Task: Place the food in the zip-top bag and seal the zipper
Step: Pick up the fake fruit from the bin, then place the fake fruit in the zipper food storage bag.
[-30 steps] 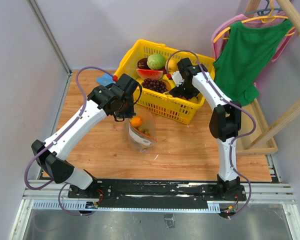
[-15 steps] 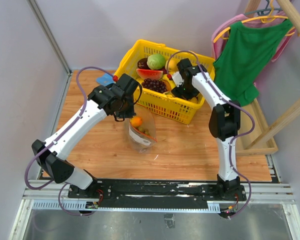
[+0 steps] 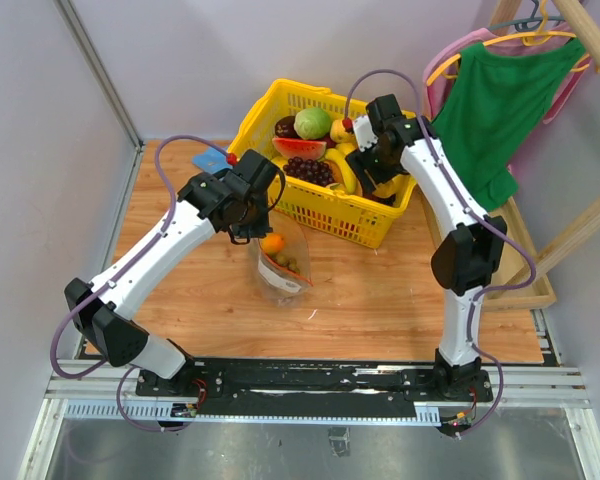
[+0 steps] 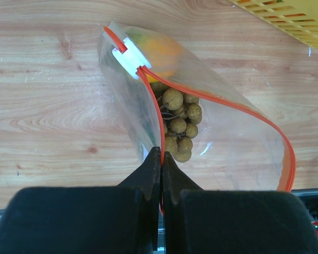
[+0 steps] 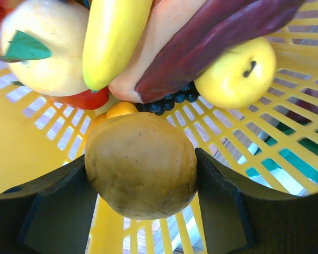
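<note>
The zip-top bag (image 3: 283,262) is held upright over the desk (image 3: 380,290) just in front of the yellow basket (image 3: 342,218). Its mouth is gaping, and it is holding an orange fruit (image 4: 159,50) and a cluster of tan balls (image 4: 179,124). The left gripper (image 4: 160,156) is pinching the orange-red zipper (image 4: 153,114), fingers pressed together on it. Over the basket, the right gripper (image 5: 142,180) is clamping a round brown fruit (image 5: 140,164) above a banana (image 5: 114,37), a yellow apple (image 5: 236,74) and dark grapes (image 3: 310,170) lying inside.
</note>
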Controlling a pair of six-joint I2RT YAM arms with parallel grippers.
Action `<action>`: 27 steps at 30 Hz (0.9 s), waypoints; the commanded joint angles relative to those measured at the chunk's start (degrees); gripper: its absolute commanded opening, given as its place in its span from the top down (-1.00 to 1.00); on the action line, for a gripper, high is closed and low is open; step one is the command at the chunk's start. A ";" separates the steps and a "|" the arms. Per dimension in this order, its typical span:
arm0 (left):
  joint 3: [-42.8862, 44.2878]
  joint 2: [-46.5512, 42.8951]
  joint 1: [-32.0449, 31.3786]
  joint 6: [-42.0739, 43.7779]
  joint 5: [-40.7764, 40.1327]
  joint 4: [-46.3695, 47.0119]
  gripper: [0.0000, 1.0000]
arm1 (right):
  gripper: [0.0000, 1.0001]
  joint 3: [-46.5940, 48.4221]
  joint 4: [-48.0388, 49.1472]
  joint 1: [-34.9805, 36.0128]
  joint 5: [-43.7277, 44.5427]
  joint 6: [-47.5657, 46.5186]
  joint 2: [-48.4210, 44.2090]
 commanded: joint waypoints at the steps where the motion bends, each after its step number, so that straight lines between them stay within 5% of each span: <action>1: -1.33 -1.70 0.58 -0.62 0.23 1.64 0.99 | 0.44 2.02 0.28 0.38 -1.02 6.18 -5.05; 15: -2.65 -4.44 0.65 -1.94 2.04 3.72 0.99 | 0.49 -4.09 9.32 4.31 -8.57 15.04 -21.59; 27: -3.77 -5.64 0.61 -2.83 2.52 4.08 0.99 | 0.46 -20.05 24.68 13.16 -23.41 19.08 -32.88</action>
